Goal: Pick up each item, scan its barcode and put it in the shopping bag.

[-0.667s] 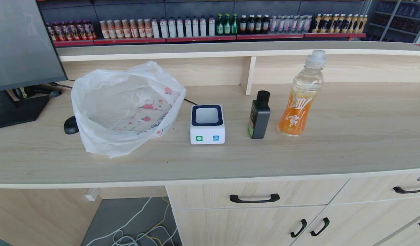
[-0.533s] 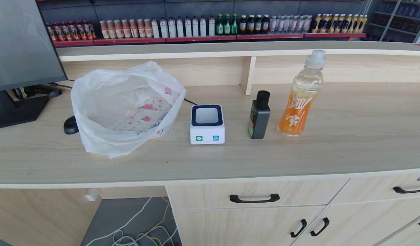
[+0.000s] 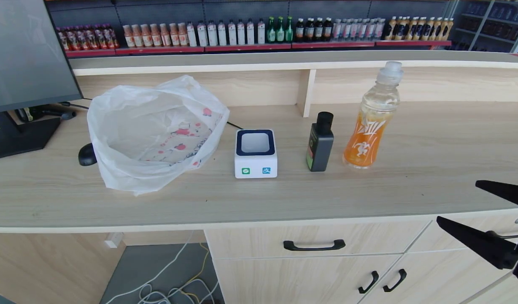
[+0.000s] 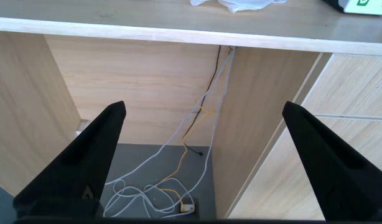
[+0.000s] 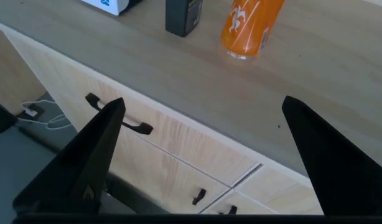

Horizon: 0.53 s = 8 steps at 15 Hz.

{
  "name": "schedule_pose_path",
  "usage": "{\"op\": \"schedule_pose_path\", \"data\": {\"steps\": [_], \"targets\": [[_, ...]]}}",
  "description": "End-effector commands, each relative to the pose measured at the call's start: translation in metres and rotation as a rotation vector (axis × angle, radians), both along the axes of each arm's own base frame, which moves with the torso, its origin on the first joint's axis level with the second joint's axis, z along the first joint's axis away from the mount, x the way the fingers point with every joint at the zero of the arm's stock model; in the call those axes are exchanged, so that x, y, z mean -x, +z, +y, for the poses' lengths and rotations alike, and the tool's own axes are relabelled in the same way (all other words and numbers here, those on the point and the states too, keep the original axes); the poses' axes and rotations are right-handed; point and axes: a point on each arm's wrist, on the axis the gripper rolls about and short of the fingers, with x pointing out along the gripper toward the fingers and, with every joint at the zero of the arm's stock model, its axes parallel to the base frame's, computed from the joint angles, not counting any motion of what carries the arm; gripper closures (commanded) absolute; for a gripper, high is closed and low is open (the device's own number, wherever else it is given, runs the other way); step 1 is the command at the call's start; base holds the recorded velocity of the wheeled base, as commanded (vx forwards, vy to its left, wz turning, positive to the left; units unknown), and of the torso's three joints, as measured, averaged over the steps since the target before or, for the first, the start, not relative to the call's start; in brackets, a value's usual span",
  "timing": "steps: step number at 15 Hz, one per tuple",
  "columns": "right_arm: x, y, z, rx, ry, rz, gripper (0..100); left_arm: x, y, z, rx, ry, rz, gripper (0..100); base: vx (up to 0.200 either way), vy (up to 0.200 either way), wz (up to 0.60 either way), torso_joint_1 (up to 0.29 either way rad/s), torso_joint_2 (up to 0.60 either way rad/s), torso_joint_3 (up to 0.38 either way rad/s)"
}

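On the wooden counter (image 3: 259, 194) a white shopping bag (image 3: 153, 131) lies open at the left. A white scanner (image 3: 255, 153) with a dark-rimmed window stands in the middle. To its right stand a small black bottle (image 3: 320, 142) and a taller orange drink bottle (image 3: 370, 118). My right gripper (image 3: 457, 200) is open at the counter's front edge, lower right, well short of both bottles. Its wrist view shows the black bottle (image 5: 183, 15) and orange bottle (image 5: 250, 25) beyond the open right gripper (image 5: 202, 101). My left gripper (image 4: 203, 106) is open in front of the counter edge, holding nothing.
A monitor (image 3: 27, 55) and a black mouse (image 3: 87, 154) sit at the far left. A raised ledge with a divider (image 3: 305, 90) backs the counter. Drawers with black handles (image 3: 314, 245) are under the front; cables (image 4: 172, 180) lie on the floor.
My right gripper has come into the head view at the lower right, by the counter's front edge. The items on the counter have not moved.
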Motion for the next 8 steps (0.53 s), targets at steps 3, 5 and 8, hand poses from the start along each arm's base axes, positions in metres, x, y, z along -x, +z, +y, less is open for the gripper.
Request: {"op": "schedule_pose_path", "data": {"steps": [3,5,8], "targets": [[-0.044,0.008,0.024,0.029,0.019,0.002,0,0.0,0.0,0.0,0.001,-0.001,0.0,0,0.0,0.0,0.0,0.0,0.0,0.0],[-0.056,0.019,0.052,-0.031,-0.005,-0.03,0,0.0,0.0,0.0,0.001,0.001,0.0,0,0.0,0.0,0.0,0.0,0.0,0.0],[-0.055,0.015,0.064,-0.084,-0.003,-0.001,0,0.0,0.0,0.0,0.001,-0.001,0.0,0,0.0,0.0,0.0,0.0,0.0,0.0]]}}
